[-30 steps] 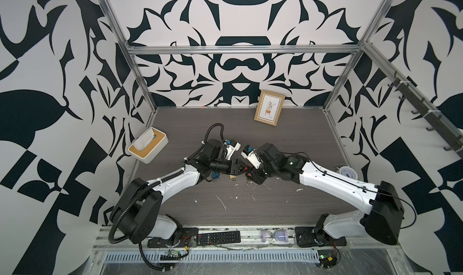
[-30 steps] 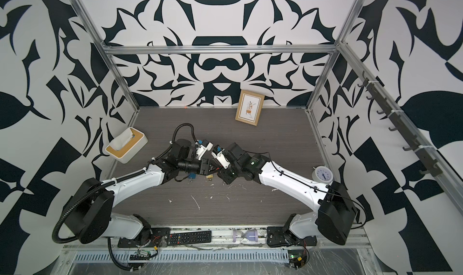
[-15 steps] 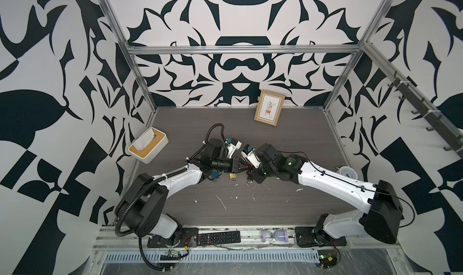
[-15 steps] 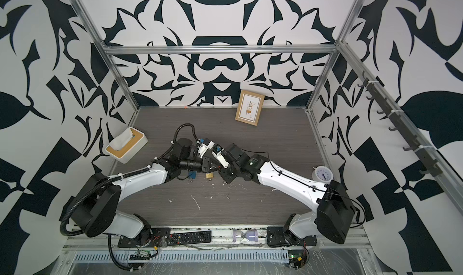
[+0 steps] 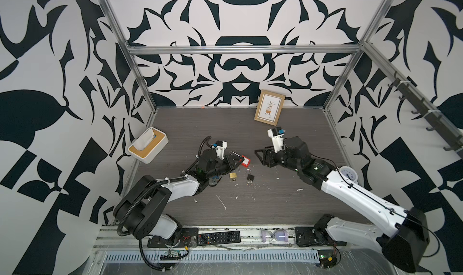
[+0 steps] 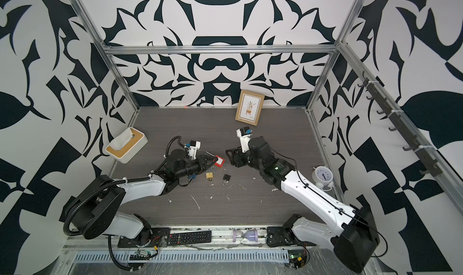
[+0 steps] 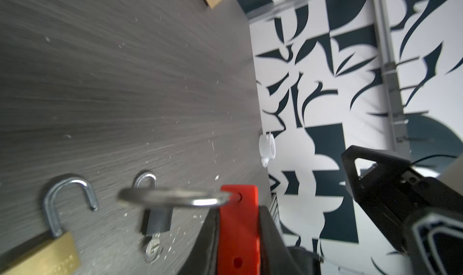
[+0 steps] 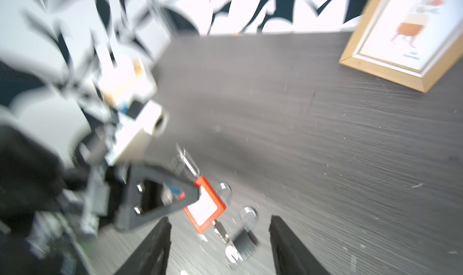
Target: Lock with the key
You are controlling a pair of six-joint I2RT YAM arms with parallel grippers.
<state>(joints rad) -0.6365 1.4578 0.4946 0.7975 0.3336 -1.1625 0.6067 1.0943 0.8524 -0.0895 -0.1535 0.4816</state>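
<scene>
In both top views the left gripper [image 5: 238,161] clamps the red padlock [image 5: 246,162] between its fingers. The right gripper [image 5: 259,157], fingers apart and empty, stands off nearby. Left wrist: the shackle [image 7: 200,201] juts past the fingertips, latching unclear. Right wrist: the key [image 8: 220,232] looks seated in the lock, so turning it likely remains.

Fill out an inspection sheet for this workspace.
Surface: dark wood-grain table, scattered white flecks.
Job's things: red padlock in the left claw; brass padlock, shackle open, and black padlock lying side by side.
Clutter: tissue box, picture frame, clock, remote, hourglass.
Claws: left claw shut on the red padlock; right claw open, empty, clear of it.
Cables: black hose along left arm; thin cable along right arm.
Surroundings: patterned walls, aluminium frame, hook rail.
</scene>
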